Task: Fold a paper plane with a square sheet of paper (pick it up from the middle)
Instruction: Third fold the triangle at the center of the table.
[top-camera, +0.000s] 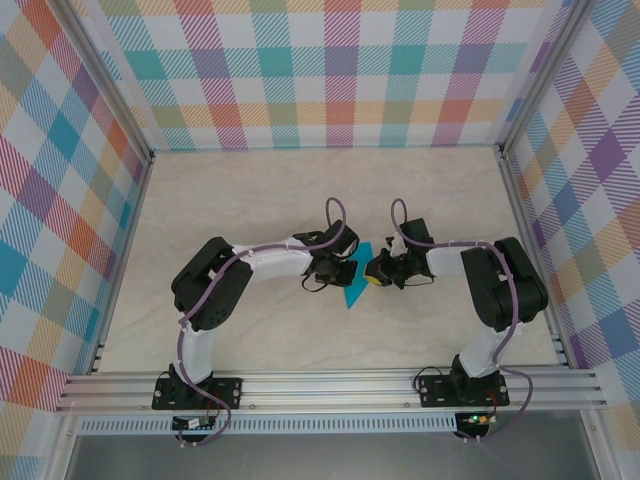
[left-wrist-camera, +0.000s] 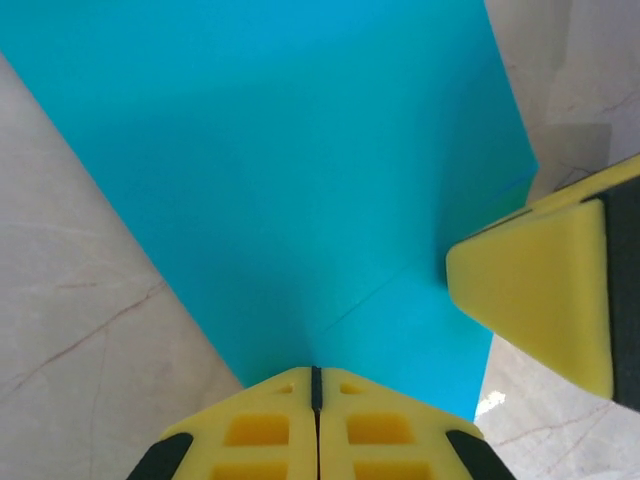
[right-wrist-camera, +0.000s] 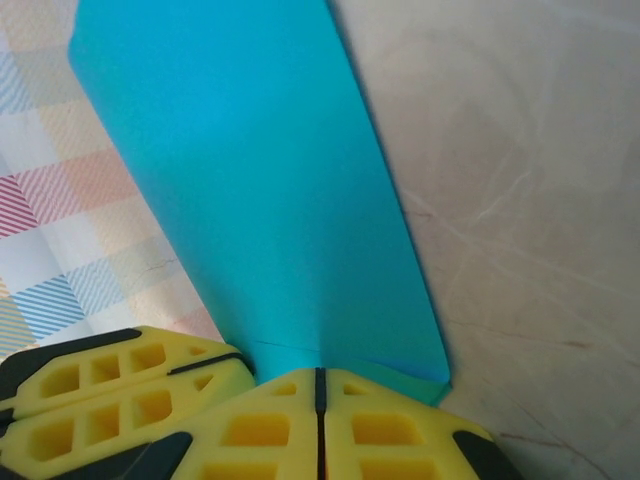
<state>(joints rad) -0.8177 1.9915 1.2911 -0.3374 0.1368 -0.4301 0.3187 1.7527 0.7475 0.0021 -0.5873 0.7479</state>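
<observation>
The teal-blue sheet of paper (top-camera: 354, 292) is folded into a narrow tapering shape, its pointed tip toward the near edge, and lies between the two arms at the table's middle. My left gripper (top-camera: 348, 270) is shut on its left edge. In the left wrist view the paper (left-wrist-camera: 300, 180) runs out from between the closed yellow fingertips (left-wrist-camera: 280, 400), with a faint crease across it. My right gripper (top-camera: 376, 270) is shut on the opposite edge. The right wrist view has the paper (right-wrist-camera: 260, 200) pinched at the closed fingertips (right-wrist-camera: 370, 405), a folded layer along its near edge.
The pale marble tabletop (top-camera: 250, 190) lies open all around the paper. Checked walls (top-camera: 330, 70) enclose three sides and an aluminium rail (top-camera: 330, 385) runs along the near edge. A finger of the right gripper (left-wrist-camera: 540, 290) sits close by in the left wrist view.
</observation>
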